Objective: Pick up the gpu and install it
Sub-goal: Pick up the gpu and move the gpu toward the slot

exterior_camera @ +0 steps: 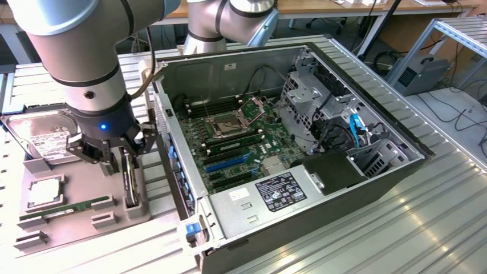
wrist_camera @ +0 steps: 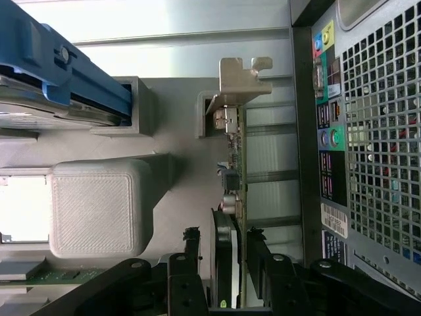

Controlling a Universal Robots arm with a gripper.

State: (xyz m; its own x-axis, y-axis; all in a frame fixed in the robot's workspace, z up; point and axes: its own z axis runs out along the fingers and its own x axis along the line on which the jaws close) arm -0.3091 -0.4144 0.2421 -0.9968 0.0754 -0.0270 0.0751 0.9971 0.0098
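1. Claw (exterior_camera: 128, 162) is spread, one finger on either side of the gpu (wrist_camera: 235, 191), not yet pinching it.
2. The gpu stands on edge in its slot on the grey holder tray (exterior_camera: 84, 231), just beside the open PC case (exterior_camera: 320, 228).
3. For a good grip, I'd centre on the card, clamp the flat faces and stay clear of the bracket (wrist_camera: 242, 78).
4. The tray also holds a hard drive (exterior_camera: 45, 140) and a memory stick (exterior_camera: 65, 208).
5. In the case, the blue slots (exterior_camera: 224, 164) look free.
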